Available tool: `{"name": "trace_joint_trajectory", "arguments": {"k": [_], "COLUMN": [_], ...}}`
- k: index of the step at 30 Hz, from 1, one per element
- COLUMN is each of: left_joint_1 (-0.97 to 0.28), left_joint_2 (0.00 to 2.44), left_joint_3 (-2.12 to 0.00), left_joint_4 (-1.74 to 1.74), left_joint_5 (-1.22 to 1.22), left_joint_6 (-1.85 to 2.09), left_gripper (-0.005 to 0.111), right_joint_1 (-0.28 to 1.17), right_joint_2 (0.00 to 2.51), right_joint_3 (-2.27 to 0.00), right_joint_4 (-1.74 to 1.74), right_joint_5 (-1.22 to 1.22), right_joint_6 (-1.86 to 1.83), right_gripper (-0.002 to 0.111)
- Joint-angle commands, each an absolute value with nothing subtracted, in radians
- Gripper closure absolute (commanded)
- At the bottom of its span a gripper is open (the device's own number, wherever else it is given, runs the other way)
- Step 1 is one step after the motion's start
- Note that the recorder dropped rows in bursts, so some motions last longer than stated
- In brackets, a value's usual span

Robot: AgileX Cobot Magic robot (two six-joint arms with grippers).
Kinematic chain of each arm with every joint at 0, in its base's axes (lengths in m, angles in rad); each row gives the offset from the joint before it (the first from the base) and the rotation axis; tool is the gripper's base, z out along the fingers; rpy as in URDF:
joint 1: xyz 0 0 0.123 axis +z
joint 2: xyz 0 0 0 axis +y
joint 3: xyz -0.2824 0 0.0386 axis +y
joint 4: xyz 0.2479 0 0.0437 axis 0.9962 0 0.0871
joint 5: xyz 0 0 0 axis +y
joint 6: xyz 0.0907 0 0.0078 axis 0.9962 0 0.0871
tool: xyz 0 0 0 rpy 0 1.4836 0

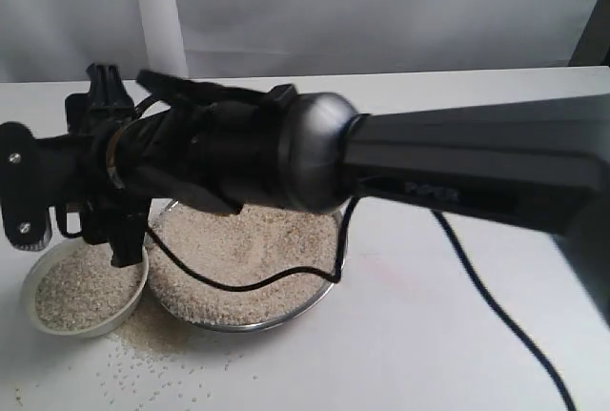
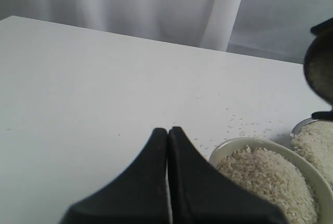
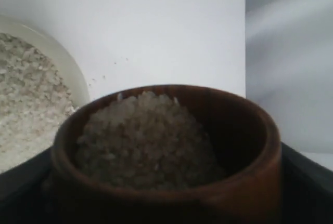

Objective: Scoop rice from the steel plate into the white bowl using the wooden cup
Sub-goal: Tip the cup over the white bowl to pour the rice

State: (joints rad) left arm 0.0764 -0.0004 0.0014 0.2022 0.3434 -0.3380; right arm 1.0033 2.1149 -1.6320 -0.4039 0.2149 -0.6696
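The steel plate [image 1: 324, 289] lies near the middle of the white table, heaped with rice [image 1: 248, 249]. At its left stands the white bowl [image 1: 133, 298], also holding rice [image 1: 81, 287]. My right arm reaches across from the right, and its gripper [image 1: 86, 173] hangs over the bowl's far side. The right wrist view shows that gripper [image 3: 166, 208] shut on the wooden cup [image 3: 250, 182], which is tipped toward the bowl, its rice [image 3: 140, 141] lying to one side; the bowl [image 3: 78, 78] lies below and beyond it. In the exterior view the arm hides the cup. My left gripper [image 2: 167, 129] is shut and empty, next to the bowl [image 2: 229, 148].
Loose grains [image 1: 143, 363] lie scattered on the table in front of the bowl and plate. A black cable [image 1: 496, 306] runs from the right arm down to the front right. A white curtain hangs behind the table's far edge. A dark round shape [image 2: 320, 68] shows above the plate's rim [image 2: 302, 126].
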Motion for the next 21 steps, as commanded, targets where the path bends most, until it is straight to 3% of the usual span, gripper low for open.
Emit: {"name": "trace_joint_trajectory", "arguments": {"k": [1,21], "left_joint_1": [0.07,0.07], "left_joint_2": [0.0,0.0], "left_joint_3": [0.0,0.0], "left_joint_4": [0.196,0.196], "left_joint_5": [0.337,0.337], "left_joint_6": [-0.34,-0.34], "left_gripper": [0.107,0.107], "right_joint_1": [1.025,1.048], "right_joint_2": [2.169,2.221], "right_joint_3": [-1.685,-1.689], "right_joint_4": [-0.506,-0.902], "right_joint_5": [0.22,0.257], "right_joint_6": [-0.677,-0.681], "right_gripper": [0.108,0.108]}}
